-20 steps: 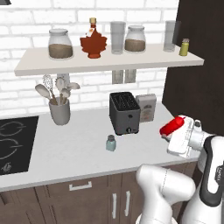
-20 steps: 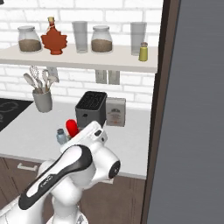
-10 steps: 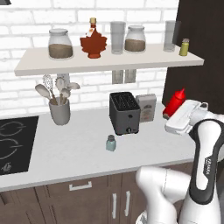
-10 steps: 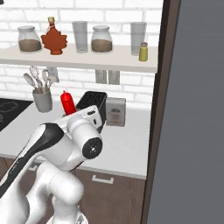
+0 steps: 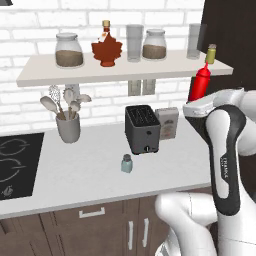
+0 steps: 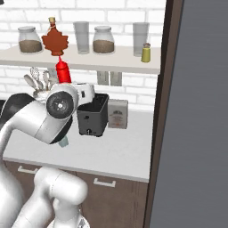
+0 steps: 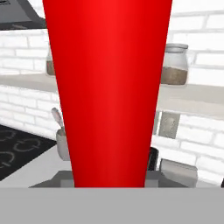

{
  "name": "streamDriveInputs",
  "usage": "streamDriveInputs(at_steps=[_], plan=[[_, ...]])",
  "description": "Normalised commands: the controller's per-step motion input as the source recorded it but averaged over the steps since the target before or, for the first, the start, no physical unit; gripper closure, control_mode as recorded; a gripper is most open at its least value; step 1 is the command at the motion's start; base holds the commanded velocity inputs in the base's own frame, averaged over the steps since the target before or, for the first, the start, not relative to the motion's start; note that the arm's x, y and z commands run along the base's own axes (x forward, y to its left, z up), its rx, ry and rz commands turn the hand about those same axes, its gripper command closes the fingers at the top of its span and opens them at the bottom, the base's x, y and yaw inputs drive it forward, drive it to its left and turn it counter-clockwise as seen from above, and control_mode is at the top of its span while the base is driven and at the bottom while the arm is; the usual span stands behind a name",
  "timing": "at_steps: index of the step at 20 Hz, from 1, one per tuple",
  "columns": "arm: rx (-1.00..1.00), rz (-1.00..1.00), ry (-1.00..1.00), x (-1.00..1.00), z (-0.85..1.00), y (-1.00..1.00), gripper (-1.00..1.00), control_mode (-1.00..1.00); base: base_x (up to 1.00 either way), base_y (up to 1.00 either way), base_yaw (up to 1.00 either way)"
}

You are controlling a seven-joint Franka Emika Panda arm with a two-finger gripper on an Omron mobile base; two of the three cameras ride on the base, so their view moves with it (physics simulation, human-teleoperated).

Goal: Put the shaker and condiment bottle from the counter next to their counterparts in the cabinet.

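Observation:
My gripper (image 5: 196, 105) is shut on the slim red condiment bottle (image 5: 200, 83), held upright out in front of the shelf, nozzle at shelf-board height. The same bottle (image 6: 63, 71) rises just below the maple-leaf syrup bottle (image 6: 54, 41) in the right base view, and its body (image 7: 107, 87) blocks the middle of the hand view. The pale blue-grey shaker (image 5: 127, 163) stands on the counter (image 5: 85, 175) in front of the toaster. On the open shelf (image 5: 125, 70) are the syrup bottle (image 5: 106, 47) and, at the right end, the yellow-green shaker (image 5: 211, 53).
A black toaster (image 5: 142, 129) and a small box (image 5: 166, 122) stand at the counter's back. A utensil crock (image 5: 67, 125) is to the left, and a cooktop (image 5: 15, 165) beyond it. Jars and glasses share the shelf. A dark tall panel (image 6: 196, 111) bounds the right.
The arm has lifted the red bottle from just above the counter up to shelf height and turned it from tilted to upright. The shaker on the counter has not moved.

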Motion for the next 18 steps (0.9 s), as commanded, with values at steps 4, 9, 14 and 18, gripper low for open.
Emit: streamDriveInputs(at_steps=[4, 9, 14, 18], plan=[[0.04, -0.08, 0.06, -0.05, 0.27, -0.23, 1.0, -1.0, 0.0, 0.0, 0.0], [0.14, -0.04, -0.01, 0.0, -0.02, -0.04, 1.0, -1.0, 0.0, 0.0, 0.0], [0.16, -0.12, -0.1, 0.0, 0.06, 0.0, 1.0, -1.0, 0.0, 0.0, 0.0], [0.06, -0.03, -0.07, -0.01, 0.09, -0.02, 1.0, -1.0, 0.0, 0.0, 0.0]])
